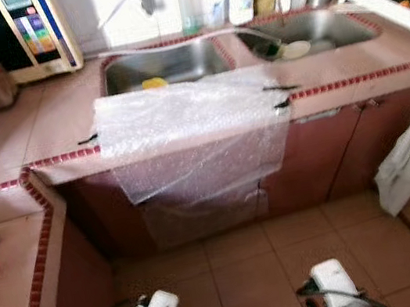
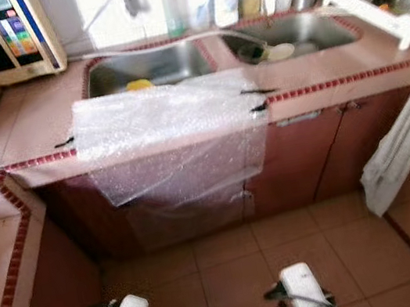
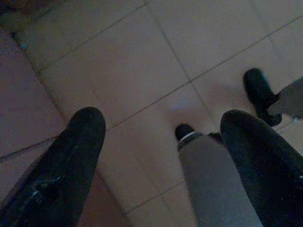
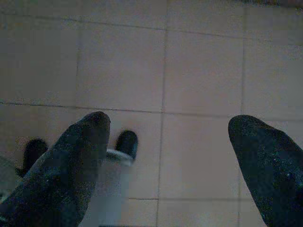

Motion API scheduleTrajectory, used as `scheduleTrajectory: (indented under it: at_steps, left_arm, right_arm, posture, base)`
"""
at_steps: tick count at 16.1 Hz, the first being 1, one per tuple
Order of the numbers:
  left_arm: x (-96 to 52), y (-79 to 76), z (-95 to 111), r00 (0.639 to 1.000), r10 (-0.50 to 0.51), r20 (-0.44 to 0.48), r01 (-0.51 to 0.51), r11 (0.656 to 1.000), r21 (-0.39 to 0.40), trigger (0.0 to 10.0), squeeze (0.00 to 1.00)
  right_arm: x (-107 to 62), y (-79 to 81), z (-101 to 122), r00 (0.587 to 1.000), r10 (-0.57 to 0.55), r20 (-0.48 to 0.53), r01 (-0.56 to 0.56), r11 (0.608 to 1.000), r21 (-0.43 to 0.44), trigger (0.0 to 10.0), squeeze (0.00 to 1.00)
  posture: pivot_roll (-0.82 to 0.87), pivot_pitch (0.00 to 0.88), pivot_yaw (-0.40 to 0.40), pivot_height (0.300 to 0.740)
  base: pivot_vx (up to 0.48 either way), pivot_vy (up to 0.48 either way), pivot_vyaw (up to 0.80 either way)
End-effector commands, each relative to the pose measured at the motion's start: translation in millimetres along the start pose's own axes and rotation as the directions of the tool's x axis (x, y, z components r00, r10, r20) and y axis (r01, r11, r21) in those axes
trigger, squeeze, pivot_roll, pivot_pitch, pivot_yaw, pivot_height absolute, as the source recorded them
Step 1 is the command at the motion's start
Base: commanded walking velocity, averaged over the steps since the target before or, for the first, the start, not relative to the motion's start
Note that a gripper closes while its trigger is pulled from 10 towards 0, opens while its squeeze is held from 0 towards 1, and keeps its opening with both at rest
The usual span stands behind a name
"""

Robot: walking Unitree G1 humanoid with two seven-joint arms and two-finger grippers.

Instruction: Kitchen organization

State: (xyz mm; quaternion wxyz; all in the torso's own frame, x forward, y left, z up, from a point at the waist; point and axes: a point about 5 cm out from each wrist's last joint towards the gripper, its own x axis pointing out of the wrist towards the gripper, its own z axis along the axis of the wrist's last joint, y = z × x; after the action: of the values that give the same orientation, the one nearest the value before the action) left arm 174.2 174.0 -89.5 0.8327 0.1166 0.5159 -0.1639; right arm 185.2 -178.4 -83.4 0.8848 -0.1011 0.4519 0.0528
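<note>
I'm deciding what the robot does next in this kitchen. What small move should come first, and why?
Probably step toward the counter. Both arms hang low over the floor tiles, left gripper and right gripper open and holding nothing, while the bubble wrap draped over the counter's edge and the sinks lie well ahead.

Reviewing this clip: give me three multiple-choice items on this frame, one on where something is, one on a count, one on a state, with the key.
1. Where does the bubble wrap lie?
A. Over the counter edge before the sink
B. On the floor
C. Inside the right basin

2. How many basins does the sink have?
A. One
B. Two
C. Three

3. How do the left gripper fingers stand?
A. Shut on a bottle
B. Apart, holding nothing
C. Clamped on the wrap

Key: 1 A, the sheet drapes from the countertop down the cabinet front. 2 B, two steel basins sit side by side. 3 B, floor tiles show between the spread fingers; the right gripper hangs likewise.
</note>
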Motion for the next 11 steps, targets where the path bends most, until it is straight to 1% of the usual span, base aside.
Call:
scheduleTrajectory:
  at_steps: [1,11]
  left_arm:
    - [0.8,-1.3,5.8,1.000,-0.004,0.011,0.004,1.000,0.018,10.0,0.00]
    - [0.3,0.2,3.8,1.000,-0.001,0.001,0.001,0.999,0.053,10.0,0.00]
  right_arm:
    - [-0.1,-4.4,0.8,1.000,-0.008,0.003,0.008,1.000,-0.002,10.0,0.00]
    - [-0.2,-2.3,-0.7,1.000,0.001,-0.003,-0.001,1.000,-0.004,10.0,0.00]
  posture:
    - [-0.11,0.000,0.060,0.740]
    - [-0.10,0.000,0.065,0.740]
  base:
    - [0.000,-0.330,0.00]
    - [0.000,-0.446,0.00]
